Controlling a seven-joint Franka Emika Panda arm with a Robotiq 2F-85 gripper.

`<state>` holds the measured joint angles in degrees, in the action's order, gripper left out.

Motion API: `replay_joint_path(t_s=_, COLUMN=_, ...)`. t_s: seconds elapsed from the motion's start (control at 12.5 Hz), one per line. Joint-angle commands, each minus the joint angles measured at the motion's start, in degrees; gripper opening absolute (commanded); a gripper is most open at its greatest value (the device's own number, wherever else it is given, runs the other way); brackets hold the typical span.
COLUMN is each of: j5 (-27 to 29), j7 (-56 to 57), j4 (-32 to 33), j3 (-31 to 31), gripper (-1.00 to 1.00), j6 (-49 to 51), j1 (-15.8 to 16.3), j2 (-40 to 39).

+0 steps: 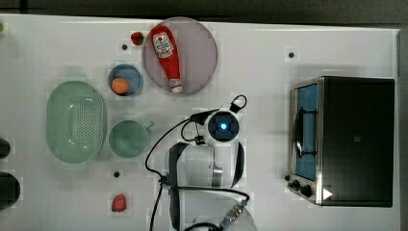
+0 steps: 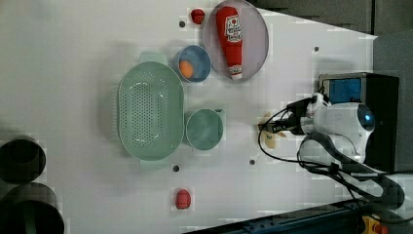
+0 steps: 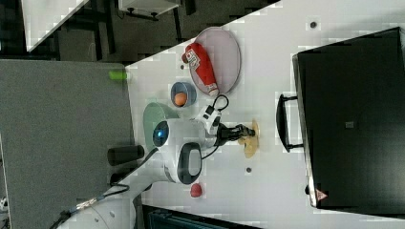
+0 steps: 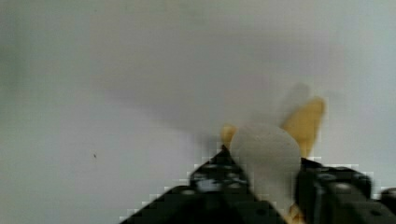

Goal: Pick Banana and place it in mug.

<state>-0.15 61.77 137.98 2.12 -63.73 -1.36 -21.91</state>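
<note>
Between your gripper's [image 4: 268, 186] black fingers [image 4: 212, 182] sits the banana [image 4: 271, 158], pale peeled flesh amid splayed yellow skin, jaws narrowed against it on the white table [image 4: 116, 93].

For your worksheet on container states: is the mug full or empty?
Empty. The top view looks straight into the mug and shows only its bare green floor; the banana lies on the table by the gripper.

The arm [image 1: 204, 166] enters from the bottom middle of the top view and bends up to its wrist, near the centre of the frame. In the left view the gripper [image 2: 269, 127] is right of centre and points toward the left view's left. In the wrist view both black fingers [image 4: 210, 179] press against the banana [image 4: 268, 161] from two sides.
</note>
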Motion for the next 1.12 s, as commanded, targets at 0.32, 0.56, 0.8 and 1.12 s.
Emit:
replay_joint_path(t_s=0.32, j5=-0.34, j7=1.85, j4=-1.08, j3=1.39, gripper=-0.37, j6=10.10, j1=-0.21, j2=12.76)
replay_joint_path(t_s=0.56, j5=-0.34, j7=1.67, j4=-3.48, j3=1.43, gripper=-0.37, j6=22.55, j1=-0.10, j2=23.23)
replay_joint_path(t_s=0.8, j5=-0.34, j7=-3.06, j4=-7.79, j3=0.01, gripper=-0.37, j6=35.92, j1=0.37, j2=30.85)
replay_joint_path(t_s=1.12, j5=-0.31, j7=-11.63, j4=-11.84, j3=-4.93, gripper=-0.37, j6=44.04, j1=1.64, j2=35.02)
